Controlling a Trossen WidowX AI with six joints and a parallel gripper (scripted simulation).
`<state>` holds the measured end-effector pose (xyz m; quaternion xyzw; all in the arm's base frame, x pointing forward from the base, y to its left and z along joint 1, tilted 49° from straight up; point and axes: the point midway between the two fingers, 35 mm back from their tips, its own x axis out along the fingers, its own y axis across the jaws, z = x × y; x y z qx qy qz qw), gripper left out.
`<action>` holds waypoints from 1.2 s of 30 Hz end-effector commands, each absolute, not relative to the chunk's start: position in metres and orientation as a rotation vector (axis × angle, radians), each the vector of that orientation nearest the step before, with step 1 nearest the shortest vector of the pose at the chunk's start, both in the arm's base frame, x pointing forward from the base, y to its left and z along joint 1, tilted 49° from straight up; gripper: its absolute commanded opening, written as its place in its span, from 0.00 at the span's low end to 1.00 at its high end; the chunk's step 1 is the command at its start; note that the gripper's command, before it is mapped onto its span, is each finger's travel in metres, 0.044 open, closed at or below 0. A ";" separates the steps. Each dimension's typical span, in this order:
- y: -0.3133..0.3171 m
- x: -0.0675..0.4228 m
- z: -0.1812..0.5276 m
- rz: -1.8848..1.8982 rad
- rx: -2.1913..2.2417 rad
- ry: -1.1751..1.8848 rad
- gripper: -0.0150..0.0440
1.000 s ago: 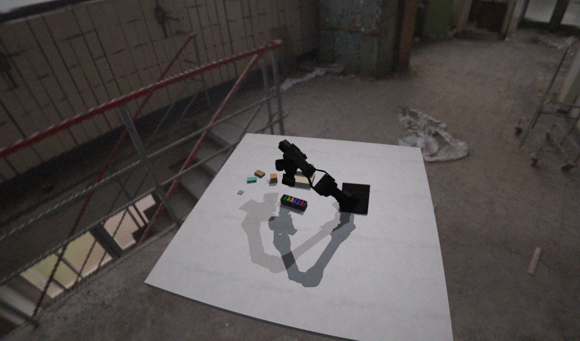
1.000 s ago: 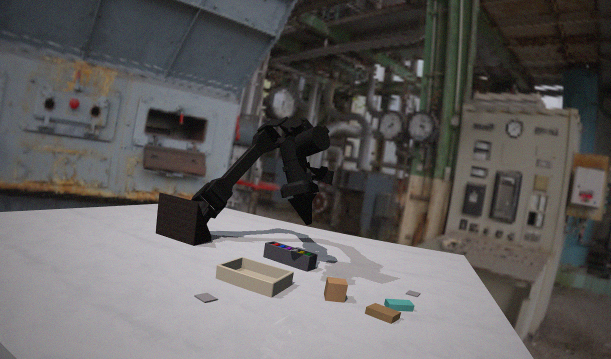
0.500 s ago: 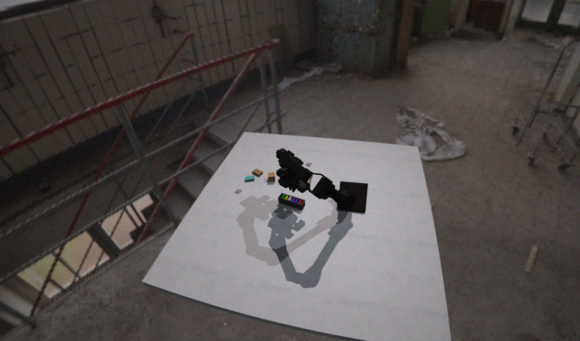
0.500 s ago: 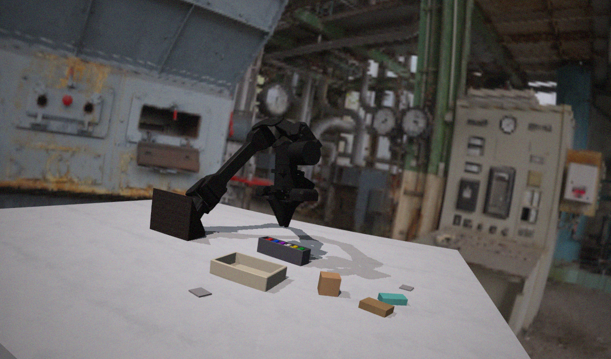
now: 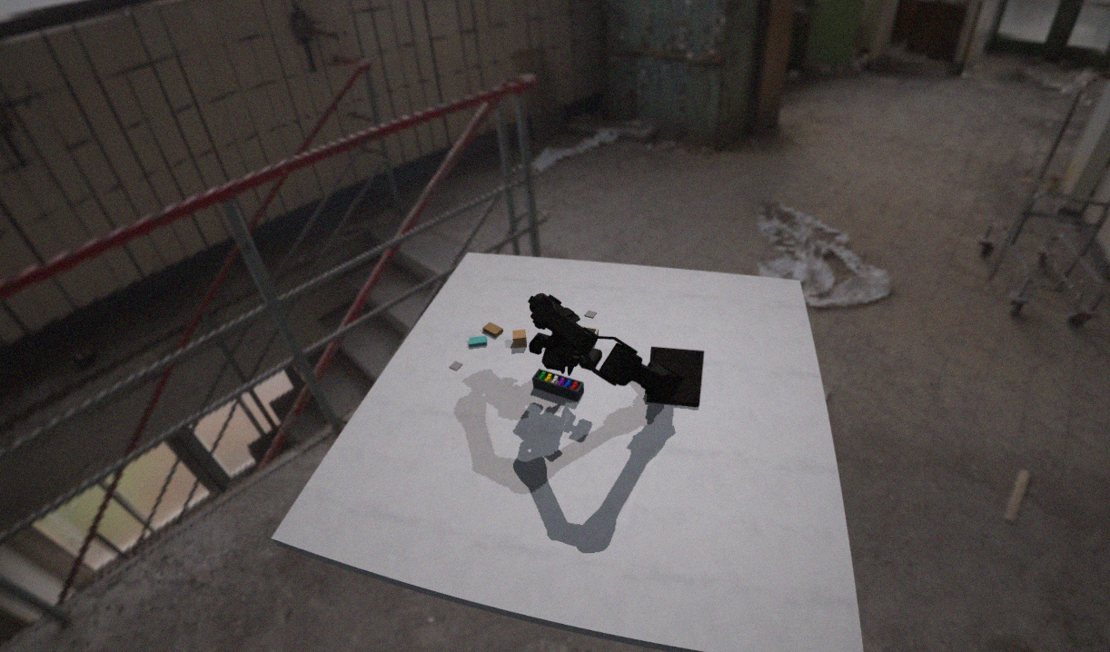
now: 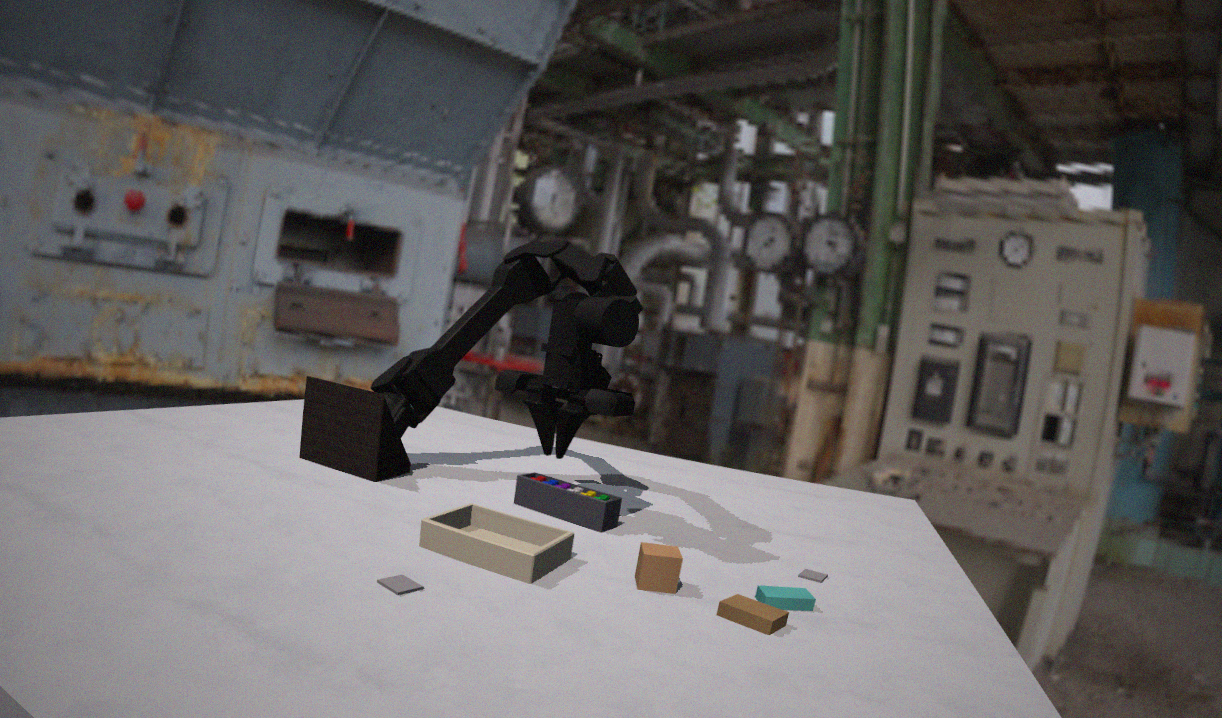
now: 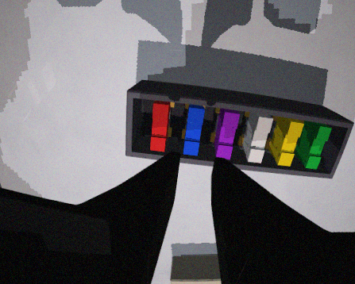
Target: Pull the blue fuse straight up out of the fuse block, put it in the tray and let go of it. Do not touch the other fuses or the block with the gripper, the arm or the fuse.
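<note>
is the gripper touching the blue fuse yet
Apart. In the exterior view the gripper hangs above the block with bare table showing between; the blue fuse sits in its slot.

1. No text, label, brand, number or sign can be read in any view.
2. The control cabinet [image 6: 1008,339] behind the table carries small plates and dials, all too blurred to read.
3. The round gauges [image 6: 768,241] on the pipework show no legible figures.
4. The fuse block [image 7: 237,129] and its coloured fuses bear no markings.
</note>
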<state>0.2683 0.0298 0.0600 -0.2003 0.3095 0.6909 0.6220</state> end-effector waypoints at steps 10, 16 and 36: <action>0.039 0.266 0.052 1.594 -0.467 0.709 0.38; 0.044 0.265 0.048 1.594 -0.466 0.709 0.38; 0.053 0.263 0.041 1.594 -0.466 0.708 0.38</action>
